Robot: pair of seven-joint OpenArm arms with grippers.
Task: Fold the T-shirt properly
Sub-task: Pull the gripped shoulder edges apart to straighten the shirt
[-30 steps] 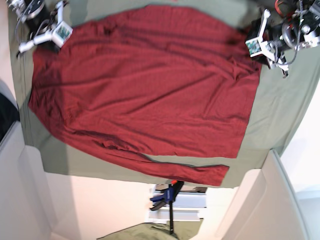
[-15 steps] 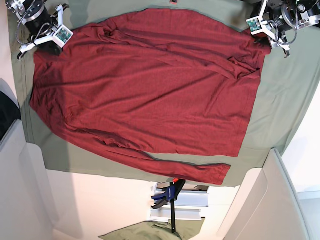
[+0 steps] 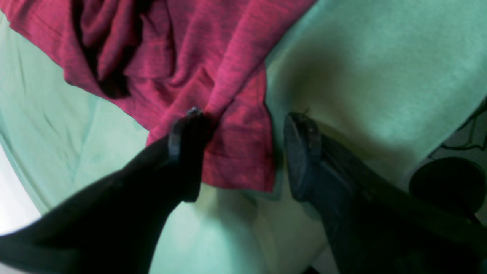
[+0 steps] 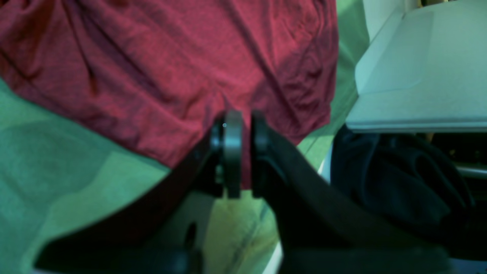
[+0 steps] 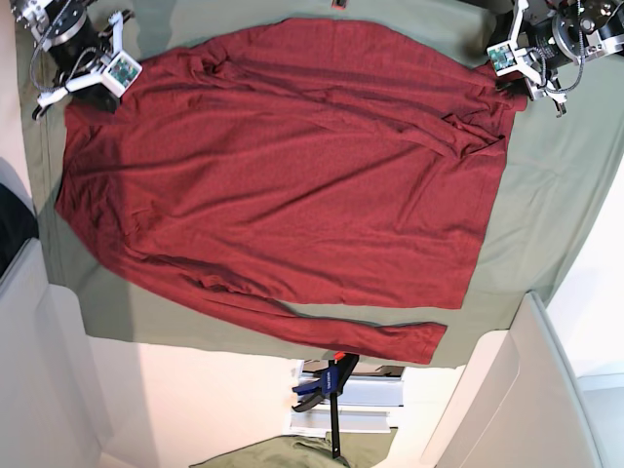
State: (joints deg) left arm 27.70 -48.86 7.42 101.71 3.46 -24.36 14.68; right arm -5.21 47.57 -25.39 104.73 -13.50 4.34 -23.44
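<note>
Our right gripper (image 4: 241, 152) pinched the T-shirt (image 5: 283, 175) hem between nearly closed jaws; our left gripper (image 3: 243, 152) straddled the opposite corner, jaws apart, seemingly for a two-handed fold.

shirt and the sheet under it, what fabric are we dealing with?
Shirt: looks like thin soft knit, matte maroon; heathered streaks and limp folds show in the left wrist view. Sheet: olive-green cloth, matte, seemingly denser; it lies flatter with only shallow creases. Exact fibre cannot be told.
</note>
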